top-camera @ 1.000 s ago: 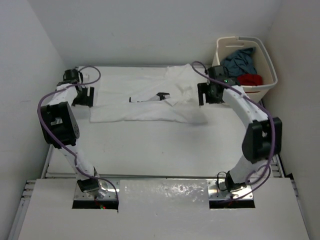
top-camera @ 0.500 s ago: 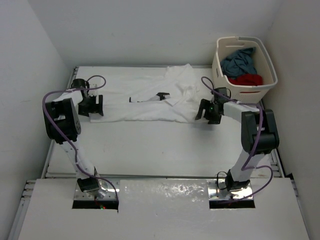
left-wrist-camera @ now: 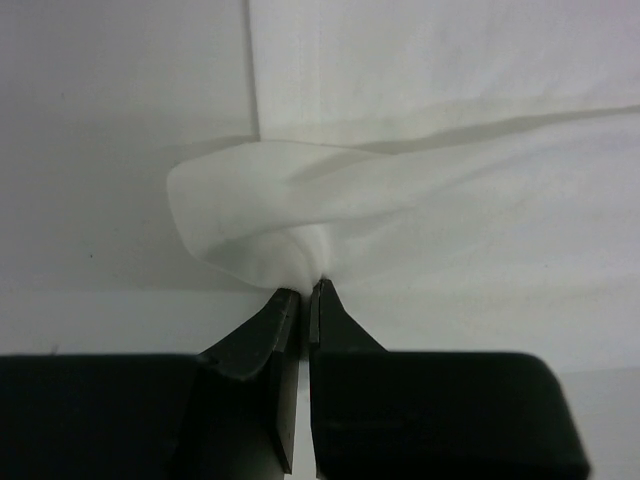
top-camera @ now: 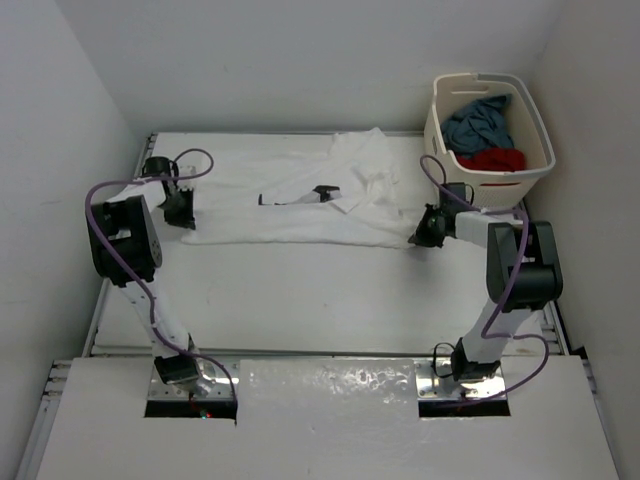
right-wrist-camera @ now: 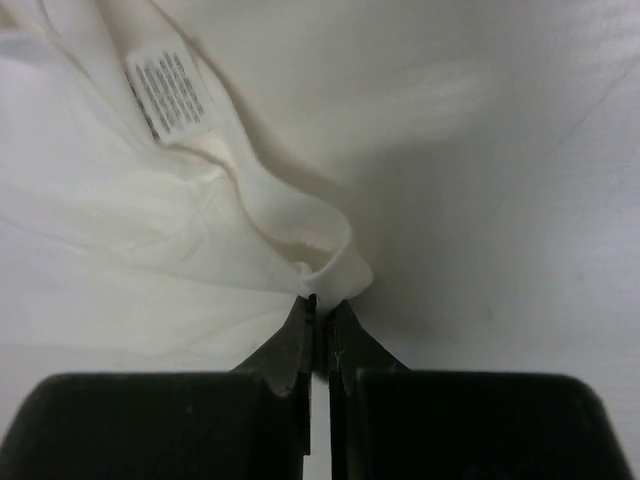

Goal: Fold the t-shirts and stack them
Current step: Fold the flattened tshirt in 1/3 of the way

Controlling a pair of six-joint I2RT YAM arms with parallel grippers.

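The white t-shirt (top-camera: pixel 300 205) with black markings lies spread across the far half of the table. My left gripper (top-camera: pixel 183 213) is shut on its near left corner, where the cloth (left-wrist-camera: pixel 260 225) bunches into a loop just above the fingertips. At the near right corner my right gripper (top-camera: pixel 421 236) is shut on the hem (right-wrist-camera: pixel 330 262), which curls up at the jaws. A printed care label (right-wrist-camera: pixel 168 92) shows on the cloth there. The red t-shirt (top-camera: pixel 498 159) and the blue-grey t-shirt (top-camera: pixel 478 122) lie in the basket.
A cream laundry basket (top-camera: pixel 535 125) stands at the far right corner against the wall. White walls close in the table (top-camera: pixel 320 290) on the left, back and right. Purple cables loop off both arms.
Both grippers dropped to the table and closed on the white t-shirt's near corners. The right arm swung toward me from beside the basket; the left one moved slightly nearer.
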